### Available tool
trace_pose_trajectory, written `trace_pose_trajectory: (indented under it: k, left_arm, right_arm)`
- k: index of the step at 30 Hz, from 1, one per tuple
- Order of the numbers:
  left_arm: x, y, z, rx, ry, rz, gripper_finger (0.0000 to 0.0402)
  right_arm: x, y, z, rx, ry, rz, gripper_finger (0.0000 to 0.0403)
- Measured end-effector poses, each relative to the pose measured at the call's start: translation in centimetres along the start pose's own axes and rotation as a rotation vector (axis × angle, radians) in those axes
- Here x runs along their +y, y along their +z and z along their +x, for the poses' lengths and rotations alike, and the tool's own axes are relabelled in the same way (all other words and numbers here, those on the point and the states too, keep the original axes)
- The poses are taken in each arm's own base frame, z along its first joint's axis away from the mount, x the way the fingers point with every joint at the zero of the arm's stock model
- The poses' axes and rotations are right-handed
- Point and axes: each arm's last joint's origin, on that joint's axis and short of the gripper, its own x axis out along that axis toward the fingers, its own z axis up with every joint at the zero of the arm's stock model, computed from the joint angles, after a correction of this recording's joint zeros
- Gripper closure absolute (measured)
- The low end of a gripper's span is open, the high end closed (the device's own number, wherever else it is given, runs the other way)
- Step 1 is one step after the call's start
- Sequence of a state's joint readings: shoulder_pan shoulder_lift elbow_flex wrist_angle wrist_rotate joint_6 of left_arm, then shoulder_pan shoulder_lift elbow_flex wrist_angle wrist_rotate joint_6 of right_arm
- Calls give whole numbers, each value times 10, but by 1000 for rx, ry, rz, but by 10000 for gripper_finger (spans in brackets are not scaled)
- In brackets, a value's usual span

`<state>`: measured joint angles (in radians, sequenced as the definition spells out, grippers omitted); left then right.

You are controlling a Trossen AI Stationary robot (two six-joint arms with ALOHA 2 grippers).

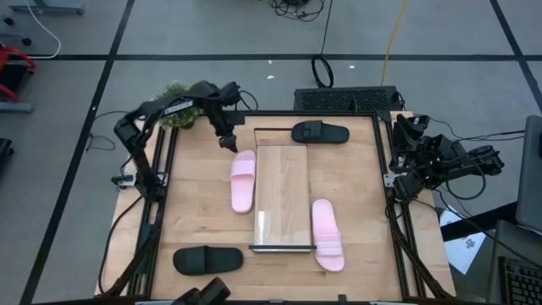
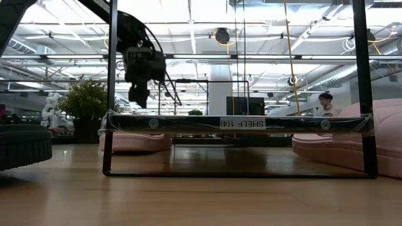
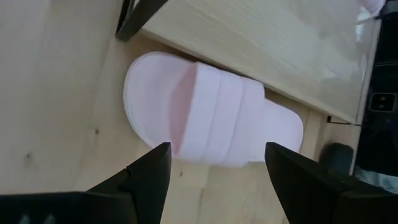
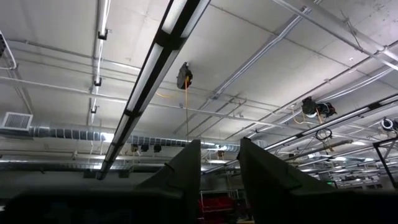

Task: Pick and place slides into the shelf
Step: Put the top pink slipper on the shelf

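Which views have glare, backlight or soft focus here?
Low view: bright ceiling lights backlight the left gripper into a silhouette, and the near tabletop is soft. High view: even light, with a pale sheen on the light wood shelf panel. Left wrist view: the pale pink slide sandal is evenly lit. Right wrist view: bright ceiling strip lights.

The high view looks straight down from well above on the whole table. The low view sits at tabletop height, close to the shelf, facing level across it into the room. The left wrist view looks down past its own fingers, near the pink slide, which both table views probably share. The right wrist view faces up past its fingers at the ceiling.
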<state>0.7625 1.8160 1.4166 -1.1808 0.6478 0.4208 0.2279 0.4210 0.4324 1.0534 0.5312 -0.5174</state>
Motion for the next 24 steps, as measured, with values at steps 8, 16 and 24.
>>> trace_pose_trajectory:
  k: [8,16,24]
  left_arm:
    - [21,4,22,51,-15,-18,147]
    - [28,3,25,72,10,-12,147]
    - [31,-4,25,88,-13,-2,147]
  right_arm:
    - [0,-1,0,16,-10,0,303]
    - [-1,-3,0,54,-58,-10,303]
    - [-1,-3,0,57,-55,-14,303]
